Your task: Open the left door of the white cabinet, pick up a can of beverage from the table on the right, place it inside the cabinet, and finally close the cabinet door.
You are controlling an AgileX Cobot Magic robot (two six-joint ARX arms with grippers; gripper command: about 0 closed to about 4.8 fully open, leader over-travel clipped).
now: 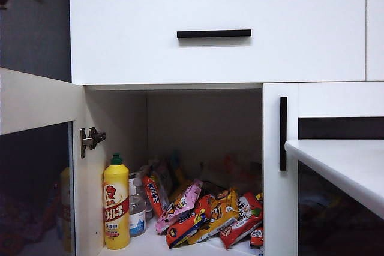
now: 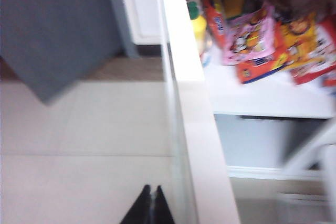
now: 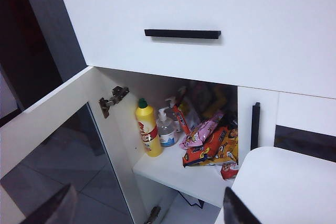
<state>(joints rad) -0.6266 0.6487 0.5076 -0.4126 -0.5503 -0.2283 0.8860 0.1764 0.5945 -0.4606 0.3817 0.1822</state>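
The left gripper (image 2: 151, 205) is moving, pinched shut, empty, beside the swung-open left door (image 1: 36, 103). The right gripper (image 3: 147, 211) is hanging spread wide over the table (image 3: 283, 187). One yellow bottle (image 1: 116, 205) is standing in the white cabinet (image 1: 216, 34) beside blurred snack packets (image 1: 210, 211); no can is showing.

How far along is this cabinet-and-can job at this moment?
Done: the left door of the white cabinet stands swung open, showing the yellow bottle and snack packets. In hand: nothing; the left hand is shut by the door's edge, the right hand open above the table. Left: fetching the can, not in view, placing it, closing the door.
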